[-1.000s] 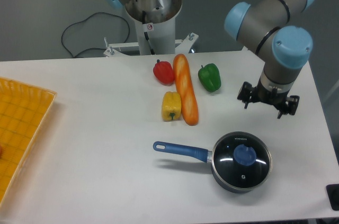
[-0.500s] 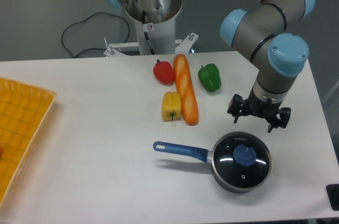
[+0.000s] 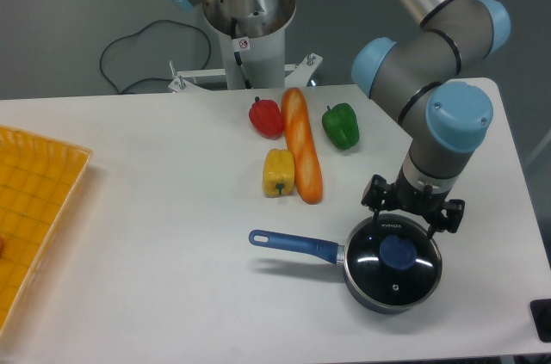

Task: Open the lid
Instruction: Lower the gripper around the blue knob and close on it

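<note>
Jaws seen from above look spread: the gripper (image 3: 411, 212) shows two dark fingers (image 3: 375, 194) splayed to either side, hanging at the far edge of the lid (image 3: 393, 260), with nothing caught between them. Whether the fingertips touch the lid's rim cannot be told from this angle.

Above the gripper the arm comes down from the top right — a silver tube, then grey joints with pale blue caps — and its last link points straight down at the table (image 3: 172, 209).

That lid sits shut on the dark saucepan (image 3: 353, 282) near the table's front right corner, its blue knob (image 3: 398, 253) in the centre, just in front of the fingers. The pan's blue handle (image 3: 293, 243) points left.

Further back lie a baguette (image 3: 302, 144), a yellow pepper (image 3: 278, 172) touching its left side, a red pepper (image 3: 267, 117) and a green pepper (image 3: 341, 125). An orange tray (image 3: 34, 209) is cut off by the left edge, and a dark object (image 3: 542, 319) at the lower right edge is too clipped to identify. A black cable (image 3: 138, 54) loops behind the table beside the robot's base (image 3: 245, 20).
</note>
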Controlling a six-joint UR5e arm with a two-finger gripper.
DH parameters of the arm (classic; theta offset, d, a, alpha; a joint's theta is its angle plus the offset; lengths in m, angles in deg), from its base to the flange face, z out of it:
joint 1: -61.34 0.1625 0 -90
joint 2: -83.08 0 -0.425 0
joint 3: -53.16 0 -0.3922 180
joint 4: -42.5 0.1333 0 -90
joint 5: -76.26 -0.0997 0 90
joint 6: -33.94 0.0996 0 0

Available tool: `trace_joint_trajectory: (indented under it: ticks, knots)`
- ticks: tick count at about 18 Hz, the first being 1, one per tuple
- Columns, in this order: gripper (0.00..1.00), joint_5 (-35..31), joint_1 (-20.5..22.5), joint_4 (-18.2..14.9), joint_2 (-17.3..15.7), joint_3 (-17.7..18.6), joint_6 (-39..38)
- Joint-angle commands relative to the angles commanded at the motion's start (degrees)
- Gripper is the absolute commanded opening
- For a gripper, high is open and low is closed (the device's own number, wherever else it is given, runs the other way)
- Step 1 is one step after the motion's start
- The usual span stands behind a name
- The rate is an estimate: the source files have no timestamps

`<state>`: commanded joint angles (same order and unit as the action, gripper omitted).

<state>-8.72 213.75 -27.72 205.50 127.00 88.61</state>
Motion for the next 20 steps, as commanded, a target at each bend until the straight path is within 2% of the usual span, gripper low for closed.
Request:
trace_joint_trajectory:
  ticks: [2,7,20]
  knots:
    - [1.00,-2.1,-0.9,-0.6,1.1,-1.0,-0.1]
    - [1.00,-2.3,-1.4,-1.0,2.7,-3.0,-1.6]
    - [1.00,-2.3,-2.0,-0.8,4.6,-3.9,-2.6]
